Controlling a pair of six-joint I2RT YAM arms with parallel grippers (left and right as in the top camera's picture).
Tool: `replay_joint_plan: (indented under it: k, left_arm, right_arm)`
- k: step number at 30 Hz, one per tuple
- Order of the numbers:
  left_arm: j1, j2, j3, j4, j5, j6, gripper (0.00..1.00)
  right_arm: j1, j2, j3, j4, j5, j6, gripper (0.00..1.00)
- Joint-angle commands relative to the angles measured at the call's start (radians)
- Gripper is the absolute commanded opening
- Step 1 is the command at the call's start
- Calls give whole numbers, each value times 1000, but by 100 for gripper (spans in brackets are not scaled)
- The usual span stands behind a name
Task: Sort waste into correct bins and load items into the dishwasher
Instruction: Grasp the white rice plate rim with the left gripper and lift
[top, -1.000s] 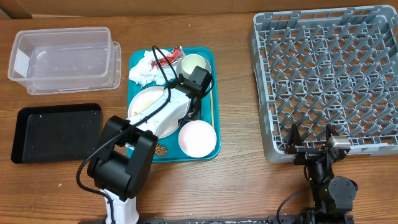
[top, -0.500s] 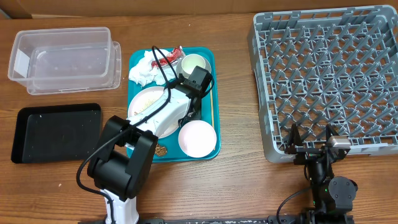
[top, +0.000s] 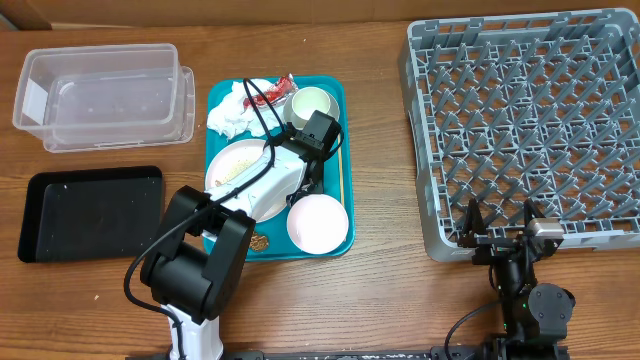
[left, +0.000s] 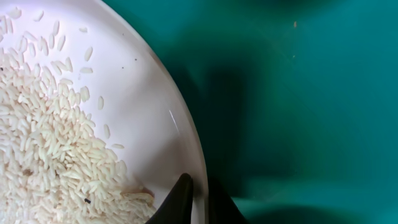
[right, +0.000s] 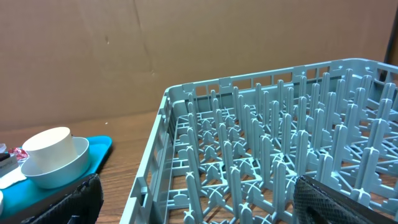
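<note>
Brown wooden table (top: 380, 300); perhaps cardboard wall (right: 124, 56) behind grey rack (right: 261, 155)

Quick headcount from the overhead view. One teal tray (top: 338, 92) dead centre. On it there's one cup (top: 310, 103), two bowls (top: 318, 222), one red wrapper (top: 281, 86), one biscuit bit (top: 260, 241) and one wooden stick (top: 341, 170). There's also one plate (top: 232, 160) I can count for sure, but an arm covers whatever's next to it. The napkins (top: 230, 112) are one white clump and I can't split it. Rice (left: 43, 143): way too many grains to count. One clear tub (top: 100, 95) at 10 o'clock, one black tray (top: 90, 212) at 8, one dish rack (top: 530, 120) at 2. Two arms: left arm (top: 195, 275) at 7, right arm (top: 530, 300) at 5.
</note>
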Motion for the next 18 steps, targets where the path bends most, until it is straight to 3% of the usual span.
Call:
replay_joint_plan:
  k: [1, 18]
  left_arm:
    - [5, 10, -3, -13, 16, 0, 4]
    - [3, 10, 206, -261, -120, 2, 4]
  right_arm:
    - [-5, -10, -10, 3, 6, 7, 100]
    - [-5, -10, -10, 3, 6, 7, 100]
